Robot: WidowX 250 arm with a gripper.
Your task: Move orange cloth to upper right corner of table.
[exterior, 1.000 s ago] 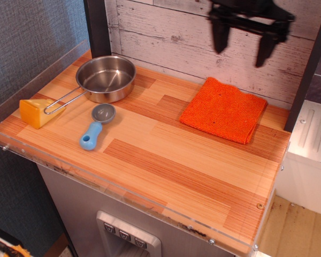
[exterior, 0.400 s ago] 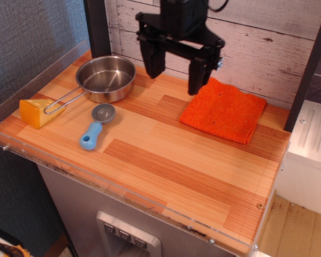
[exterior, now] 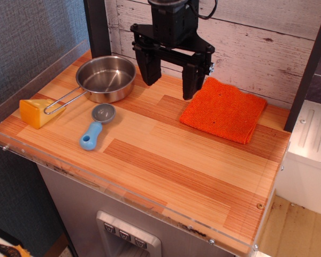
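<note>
The orange cloth (exterior: 224, 110) lies flat and folded at the back right of the wooden table (exterior: 166, 171), close to the white plank wall. My black gripper (exterior: 169, 88) hangs open and empty above the table's back middle, between the steel pan and the cloth. Its right finger (exterior: 190, 83) is just left of the cloth's left corner, and it does not touch it. Its left finger (exterior: 150, 72) is near the pan's right side.
A steel pan (exterior: 106, 78) with a wire handle stands at the back left. A yellow cheese wedge (exterior: 36, 112) lies at the left edge. A blue-handled scoop (exterior: 96, 126) lies in front of the pan. A clear acrylic rim (exterior: 123, 195) borders the table.
The gripper has moved from the upper right, above the cloth, down and to the left, and now hangs well above the table between pan and cloth. The cloth has not moved.
</note>
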